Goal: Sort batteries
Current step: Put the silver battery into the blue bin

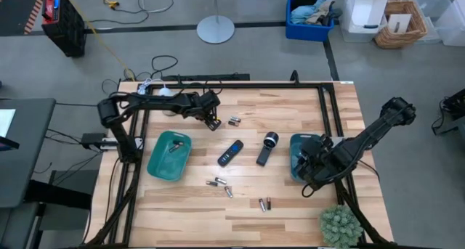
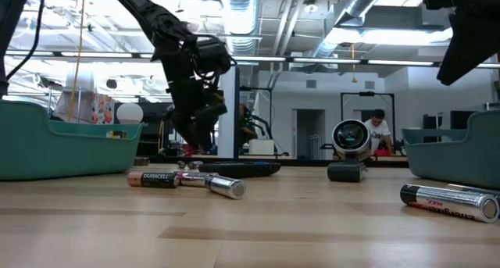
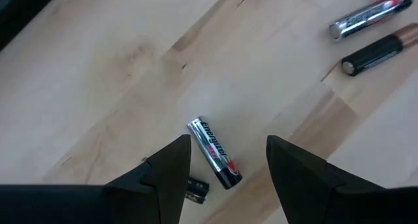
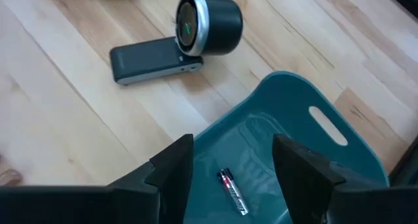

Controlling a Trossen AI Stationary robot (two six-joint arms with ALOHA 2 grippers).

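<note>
Small silvery and dark batteries lie scattered on the wooden table. My left gripper (image 3: 228, 140) (image 1: 212, 122) is open and hovers near the far middle of the table, its fingers on either side of a silver-and-black battery (image 3: 214, 152) lying flat on the wood. A shorter dark battery (image 3: 196, 188) lies beside it, and two more batteries (image 1: 234, 121) lie just to the right. My right gripper (image 4: 232, 142) (image 1: 311, 169) is open above the right teal tray (image 4: 326, 159), where one battery (image 4: 233, 191) rests on the floor. The left teal tray (image 1: 161, 162) also holds a battery (image 1: 174, 148).
A flat black remote (image 1: 230, 153) and a black flashlight (image 1: 267, 147) lie between the trays. Loose batteries (image 1: 216, 182) (image 1: 228, 192) (image 1: 264, 204) lie toward the near edge. A green plant (image 1: 339, 226) stands at the near right corner. Black frame rails run along the table's sides.
</note>
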